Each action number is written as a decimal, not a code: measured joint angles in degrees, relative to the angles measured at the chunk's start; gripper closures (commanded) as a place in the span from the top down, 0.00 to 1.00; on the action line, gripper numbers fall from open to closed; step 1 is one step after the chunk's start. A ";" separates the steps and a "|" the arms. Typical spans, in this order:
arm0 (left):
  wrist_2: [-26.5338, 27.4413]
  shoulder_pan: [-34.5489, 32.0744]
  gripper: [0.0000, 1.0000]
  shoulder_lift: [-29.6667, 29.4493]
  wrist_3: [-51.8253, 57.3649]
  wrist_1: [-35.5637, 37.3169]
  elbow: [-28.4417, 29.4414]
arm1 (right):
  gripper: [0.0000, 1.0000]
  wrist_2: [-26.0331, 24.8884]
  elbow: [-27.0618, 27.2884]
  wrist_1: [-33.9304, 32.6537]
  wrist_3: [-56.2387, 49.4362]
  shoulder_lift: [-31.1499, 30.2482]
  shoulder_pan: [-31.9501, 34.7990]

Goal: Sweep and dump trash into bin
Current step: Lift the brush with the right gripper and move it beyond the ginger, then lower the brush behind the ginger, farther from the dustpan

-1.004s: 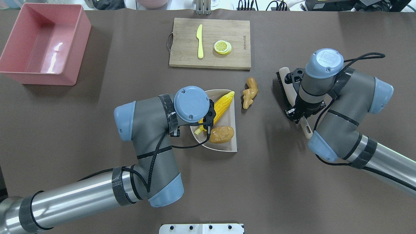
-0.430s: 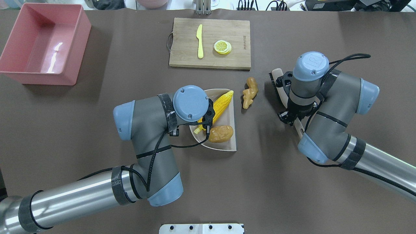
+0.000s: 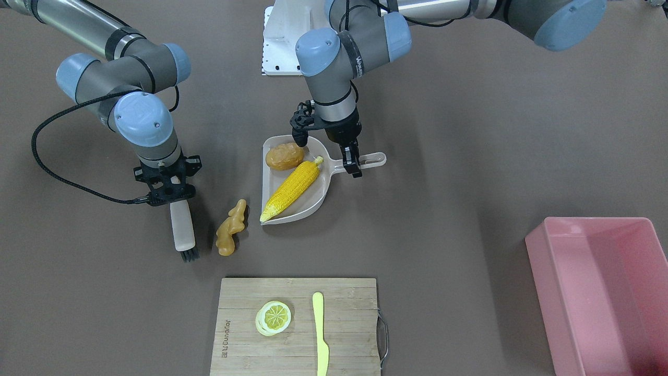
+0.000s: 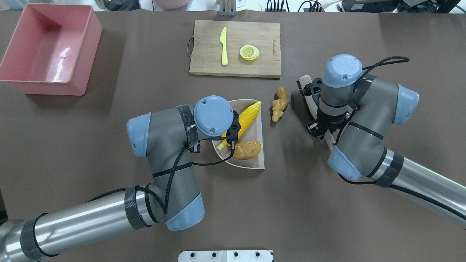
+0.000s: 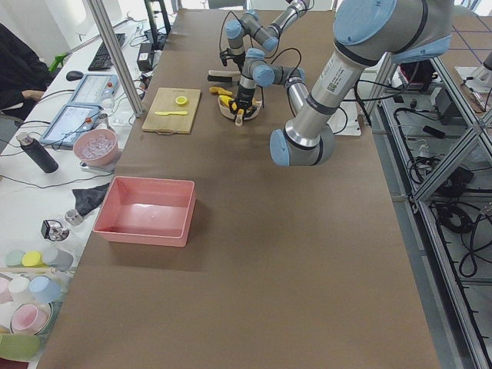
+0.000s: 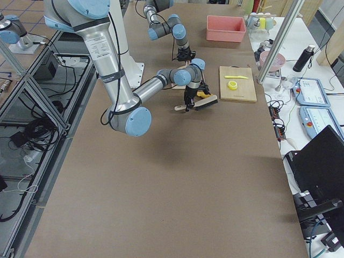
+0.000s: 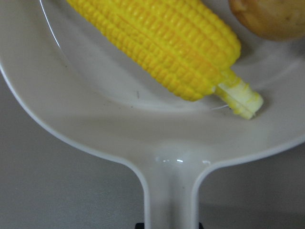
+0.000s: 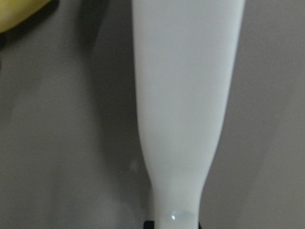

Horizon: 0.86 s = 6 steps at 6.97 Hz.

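Note:
The corn cob [image 4: 249, 116] and the potato [image 4: 247, 150] lie in the grey-beige dustpan [image 4: 259, 127]. My left gripper [image 3: 350, 159] is shut on the dustpan's handle [image 7: 169, 200]. The ginger root [image 4: 279, 103] lies on the table just right of the dustpan's open edge. My right gripper [image 3: 169, 190] is shut on the white handle of a brush [image 3: 182, 230]. The brush bristles [image 4: 302, 91] stand a small gap to the right of the ginger. The pink bin [image 4: 87, 54] stands empty at the far left corner.
A wooden cutting board [image 4: 255, 40] at the back middle carries a yellow-green knife [image 4: 223, 45] and a lemon slice [image 4: 249, 52]. A white base plate [image 4: 225, 255] sits at the near edge.
My right arm has carried the brush leftwards, closer to the ginger. The ginger has not moved. The left arm and the dustpan have barely shifted.

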 measured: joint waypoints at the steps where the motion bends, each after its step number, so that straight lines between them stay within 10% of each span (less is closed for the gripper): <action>1: -0.02 -0.01 0.00 0.10 -0.02 -0.06 0.00 | 0.00 3.13 -0.83 -1.49 -0.97 0.75 1.39; 6: -0.09 -0.02 0.00 0.55 -0.14 -0.32 -0.02 | 0.00 8.60 -4.49 -6.81 -2.69 3.77 2.51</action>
